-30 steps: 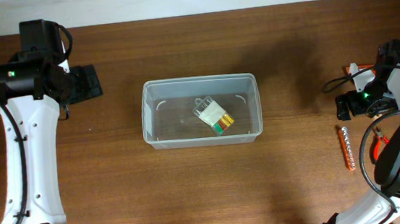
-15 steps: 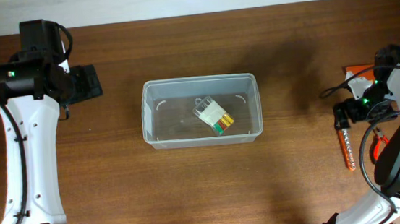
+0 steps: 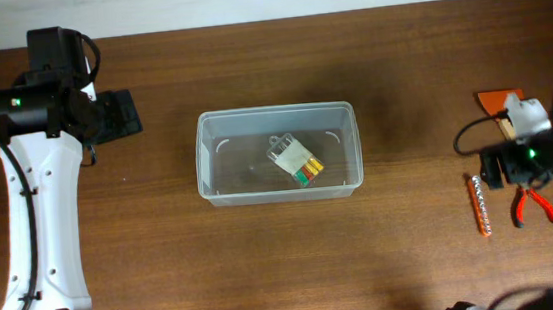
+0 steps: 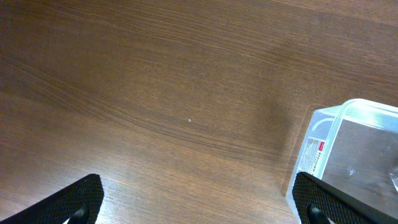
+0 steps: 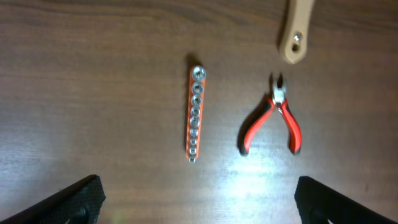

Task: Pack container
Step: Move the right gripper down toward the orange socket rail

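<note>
The container (image 3: 200,162), a clear rectangular bin, stands at the table's middle with a small clear case of coloured bits (image 3: 295,160) lying inside it. My left gripper (image 3: 128,115) hovers open to the container's left with nothing in it. In the left wrist view only bare wood lies between the left gripper's (image 4: 199,211) fingers, and the container's corner (image 4: 323,143) shows at the right. My right gripper (image 3: 485,169) is open at the far right. In the right wrist view the right gripper (image 5: 200,208) stands just short of an orange socket rail (image 5: 194,115) and red-handled pliers (image 5: 277,118).
The socket rail (image 3: 480,204) and pliers (image 3: 532,203) lie near the table's right edge. Behind them is an orange flat piece (image 3: 499,101). A pale wooden handle (image 5: 297,31) shows at the top of the right wrist view.
My right arm has swung toward the front of the table, away from the orange piece, and now hangs by the socket rail and pliers. The left arm has not moved.
</note>
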Controlling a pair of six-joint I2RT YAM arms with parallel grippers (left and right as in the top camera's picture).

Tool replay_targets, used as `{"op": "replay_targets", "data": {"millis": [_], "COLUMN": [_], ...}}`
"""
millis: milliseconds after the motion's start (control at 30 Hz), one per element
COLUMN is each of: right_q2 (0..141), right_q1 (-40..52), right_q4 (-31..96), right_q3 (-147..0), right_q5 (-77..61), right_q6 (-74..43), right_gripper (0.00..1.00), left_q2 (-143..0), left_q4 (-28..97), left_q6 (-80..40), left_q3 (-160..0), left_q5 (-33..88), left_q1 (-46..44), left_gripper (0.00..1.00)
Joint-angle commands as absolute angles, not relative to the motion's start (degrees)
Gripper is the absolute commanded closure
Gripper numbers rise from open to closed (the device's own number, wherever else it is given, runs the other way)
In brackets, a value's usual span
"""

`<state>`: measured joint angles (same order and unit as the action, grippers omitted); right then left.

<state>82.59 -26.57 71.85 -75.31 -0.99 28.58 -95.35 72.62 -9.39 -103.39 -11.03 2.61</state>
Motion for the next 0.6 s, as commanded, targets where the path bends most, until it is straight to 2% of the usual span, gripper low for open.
{"op": "replay_targets", "data": {"millis": [0,200,400,567], "right_q2": [78.3,79.4,83.5,87.6], "right_q1": [-29.8,-35.2,-38.4,-36.8], "right_q4": [66.6,57.6,55.6,56.6], "right_q3": [-67.0,-60.4,-60.2,-60.1], "right_q5": [-1.7,-0.8,-1.3,-3.3], "right_q6": [28.1,28.3,30.0,30.0], "right_gripper": [0.01,0.01,0.01,0.01], "left_q2": [-94.9,-94.9,-94.9,-94.9], "left_q4": [72.5,72.5,72.5,72.5], "left_q6": [-9.1,-9.1,-9.1,-9.1], "left_q3": [-104.2,-104.2,-104.2,-104.2], "left_q5": [-11.8,-11.8,-11.8,-11.8], "left_q1": [2.8,2.8,2.8,2.8], "left_gripper": [0.01,0.01,0.01,0.01]}}
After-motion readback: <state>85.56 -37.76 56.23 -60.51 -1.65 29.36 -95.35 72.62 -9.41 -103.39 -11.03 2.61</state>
